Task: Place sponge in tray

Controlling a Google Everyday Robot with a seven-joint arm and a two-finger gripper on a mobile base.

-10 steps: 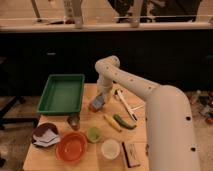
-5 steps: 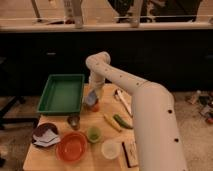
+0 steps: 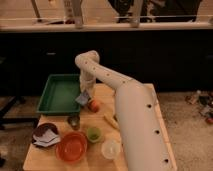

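The green tray (image 3: 59,95) sits at the table's back left. My gripper (image 3: 84,95) hangs from the white arm right at the tray's right rim. It is shut on the small grey-blue sponge (image 3: 82,99), which is held just above the rim, over the tray's right edge. The arm reaches in from the lower right and hides the right part of the table.
An orange-red fruit (image 3: 93,105) lies just right of the sponge. In front stand a small metal cup (image 3: 74,121), a green cup (image 3: 93,134), a white cup (image 3: 110,148) and a round orange bowl (image 3: 71,146). A dark bag (image 3: 45,135) lies front left.
The arm has swung left from the table's middle to the tray's right rim, carrying the sponge with it.
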